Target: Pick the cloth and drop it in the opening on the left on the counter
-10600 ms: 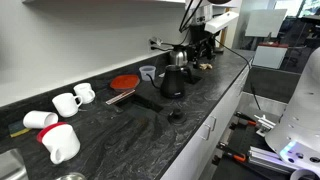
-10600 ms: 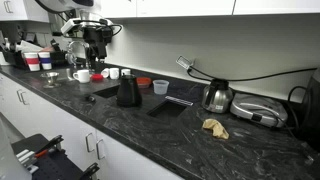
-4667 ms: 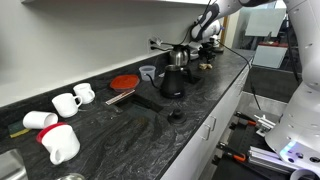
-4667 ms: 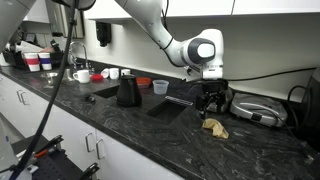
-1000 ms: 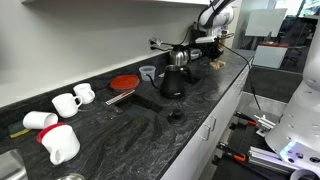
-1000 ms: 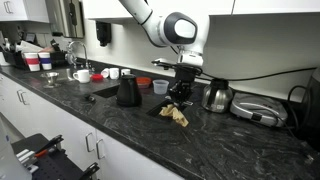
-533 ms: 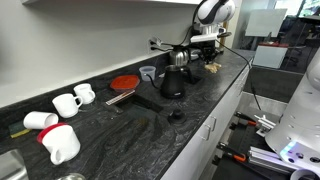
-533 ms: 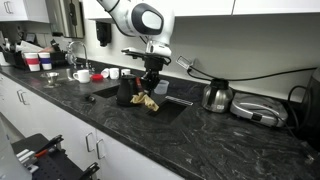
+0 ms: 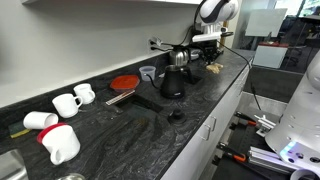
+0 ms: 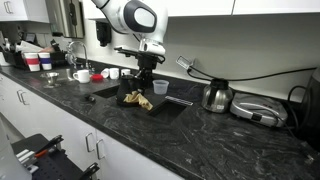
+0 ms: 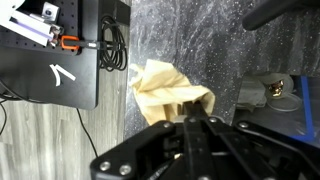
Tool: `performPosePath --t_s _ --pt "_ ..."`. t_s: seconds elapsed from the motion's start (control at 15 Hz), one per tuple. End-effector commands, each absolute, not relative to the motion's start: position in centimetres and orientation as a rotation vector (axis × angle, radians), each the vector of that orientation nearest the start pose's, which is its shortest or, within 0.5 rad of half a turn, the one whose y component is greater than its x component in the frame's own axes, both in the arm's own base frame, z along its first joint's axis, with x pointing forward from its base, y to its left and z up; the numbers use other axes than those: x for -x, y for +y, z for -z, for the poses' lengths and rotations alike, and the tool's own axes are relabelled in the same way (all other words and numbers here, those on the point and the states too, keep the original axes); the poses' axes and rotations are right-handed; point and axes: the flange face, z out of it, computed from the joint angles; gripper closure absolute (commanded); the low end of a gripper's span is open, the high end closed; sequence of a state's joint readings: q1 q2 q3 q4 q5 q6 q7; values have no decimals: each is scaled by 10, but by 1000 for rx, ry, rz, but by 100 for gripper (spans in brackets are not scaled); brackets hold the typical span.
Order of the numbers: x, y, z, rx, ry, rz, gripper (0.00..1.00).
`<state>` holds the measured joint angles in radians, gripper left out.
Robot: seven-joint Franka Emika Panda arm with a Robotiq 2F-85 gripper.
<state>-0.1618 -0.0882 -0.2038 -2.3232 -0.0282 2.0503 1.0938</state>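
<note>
Dark stone desk point(image 10: 230, 140): tool point(image 11: 190, 122) clamped on cloth point(image 11: 165, 90), bunched top, near kettle point(image 9: 172, 82); looks light, limp, drapey.

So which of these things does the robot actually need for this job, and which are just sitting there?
Part of the job: the cloth, the gripper holding it, the left opening in the counter.
Just lying about: black jug, silver kettle, white mugs, red plate, clear cup.
</note>
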Motion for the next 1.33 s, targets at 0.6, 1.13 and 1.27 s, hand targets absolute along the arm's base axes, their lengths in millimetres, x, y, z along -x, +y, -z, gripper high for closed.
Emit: performPosePath --t_s 0.6,1.13,1.27 --pt "-412 -44 -401 2769 1471 -185 100" --pt "-404 20 -410 2902 1209 -154 99" --pt "-404 17 -410 2902 1202 -156 99"
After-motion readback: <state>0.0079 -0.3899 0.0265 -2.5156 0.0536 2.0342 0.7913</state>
